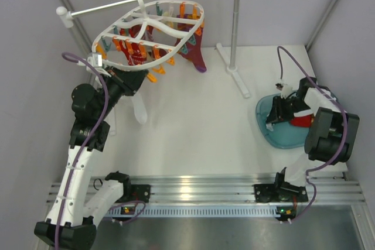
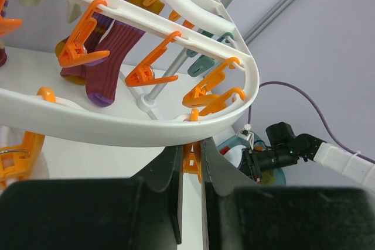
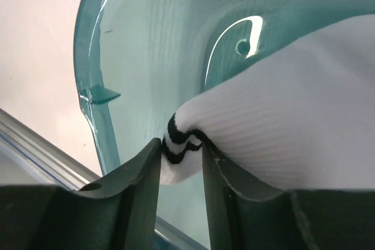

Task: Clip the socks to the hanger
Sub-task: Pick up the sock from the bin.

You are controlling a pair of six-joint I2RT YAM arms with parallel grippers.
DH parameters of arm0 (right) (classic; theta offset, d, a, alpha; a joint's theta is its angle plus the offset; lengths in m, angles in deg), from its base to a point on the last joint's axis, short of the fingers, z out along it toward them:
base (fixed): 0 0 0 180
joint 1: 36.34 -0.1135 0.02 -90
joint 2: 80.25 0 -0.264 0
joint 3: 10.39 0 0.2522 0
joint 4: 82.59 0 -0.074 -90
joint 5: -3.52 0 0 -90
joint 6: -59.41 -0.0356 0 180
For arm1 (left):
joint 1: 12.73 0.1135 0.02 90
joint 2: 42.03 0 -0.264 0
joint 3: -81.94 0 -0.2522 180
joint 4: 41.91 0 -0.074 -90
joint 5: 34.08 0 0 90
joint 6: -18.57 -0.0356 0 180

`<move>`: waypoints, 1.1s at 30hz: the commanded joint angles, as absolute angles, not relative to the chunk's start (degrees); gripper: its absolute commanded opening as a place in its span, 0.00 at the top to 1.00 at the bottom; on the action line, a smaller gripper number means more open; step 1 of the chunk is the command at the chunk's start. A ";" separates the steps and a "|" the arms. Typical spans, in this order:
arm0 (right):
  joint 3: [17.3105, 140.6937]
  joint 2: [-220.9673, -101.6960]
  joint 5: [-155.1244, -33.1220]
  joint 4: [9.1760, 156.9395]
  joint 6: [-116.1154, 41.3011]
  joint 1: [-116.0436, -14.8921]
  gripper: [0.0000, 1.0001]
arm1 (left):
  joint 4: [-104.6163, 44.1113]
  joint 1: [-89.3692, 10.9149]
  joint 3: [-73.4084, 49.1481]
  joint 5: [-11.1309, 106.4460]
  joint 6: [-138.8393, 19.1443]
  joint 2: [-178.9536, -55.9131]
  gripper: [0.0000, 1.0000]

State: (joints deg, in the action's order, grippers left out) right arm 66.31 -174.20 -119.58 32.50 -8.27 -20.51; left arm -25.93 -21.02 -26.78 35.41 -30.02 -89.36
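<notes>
The white oval hanger [image 1: 146,24] hangs from the rod, with orange and teal clips under it. A maroon sock [image 1: 196,51] and a white sock [image 1: 139,109] hang from its clips. My left gripper [image 1: 120,83] is under the hanger's near rim [image 2: 117,127], shut on an orange clip [image 2: 193,159] that dangles from the rim. My right gripper [image 1: 274,114] is down in the blue basin [image 1: 263,124], open around the cuff of a white sock with black stripes [image 3: 293,127]. In the right wrist view the gripper [image 3: 181,156] is open around the striped edge. A red sock [image 1: 302,121] lies in the basin.
The white-and-metal rail stand [image 1: 234,27] stands at the back, its foot [image 1: 234,74] on the table between hanger and basin. Grey walls close in on the left, back and right. The basin wall [image 3: 94,86] is close beside my right fingers.
</notes>
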 commanded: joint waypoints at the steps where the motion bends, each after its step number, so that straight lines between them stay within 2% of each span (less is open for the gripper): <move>1: 65.68 -175.96 -124.53 36.11 -16.70 -21.57 0.64 | -26.65 -20.64 -26.64 37.02 -30.65 -89.84 1.00; 4: 67.78 -175.00 -124.10 34.62 -11.38 -21.49 0.60 | -26.57 -20.64 -26.38 36.94 -30.73 -89.93 1.00; 6: 69.80 -174.21 -123.05 31.81 -6.01 -21.14 0.53 | -26.39 -20.64 -26.47 36.93 -30.73 -89.84 1.00; 7: 72.51 -173.42 -122.78 30.49 1.33 -20.87 0.47 | -26.48 -20.64 -26.38 36.85 -30.73 -89.75 1.00; 9: 75.16 -172.02 -122.52 27.94 8.74 -20.61 0.44 | -26.57 -20.64 -26.47 36.85 -30.65 -89.84 1.00; 12: 75.27 -168.50 -123.13 24.95 26.22 -20.61 0.39 | -26.65 -20.72 -26.56 36.76 -30.65 -90.10 1.00; 15: 73.69 -165.78 -126.20 16.20 51.60 -20.08 0.38 | -26.74 -20.64 -26.47 36.49 -30.47 -90.37 1.00; 16: 73.16 -164.72 -127.51 14.50 64.72 -18.86 0.36 | -26.74 -20.64 -26.47 36.58 -30.56 -90.28 1.00; 19: 72.01 -165.76 -124.38 9.84 80.18 -18.68 0.36 | -26.57 -20.64 -26.56 36.67 -30.56 -90.19 1.00; 24: 73.86 -172.53 -117.70 3.41 91.30 -18.67 0.38 | -26.39 -20.64 -26.91 36.93 -31.00 -89.66 1.00; 33: 64.81 -173.67 -110.04 14.57 103.26 -18.76 0.37 | -26.30 -20.72 -26.56 36.93 -31.09 -90.02 1.00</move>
State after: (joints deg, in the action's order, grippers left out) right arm 65.45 -173.44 -112.11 11.91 80.78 -19.17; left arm -25.03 -21.02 -26.78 35.43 -30.72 -89.82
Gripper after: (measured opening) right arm 0.626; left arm 0.148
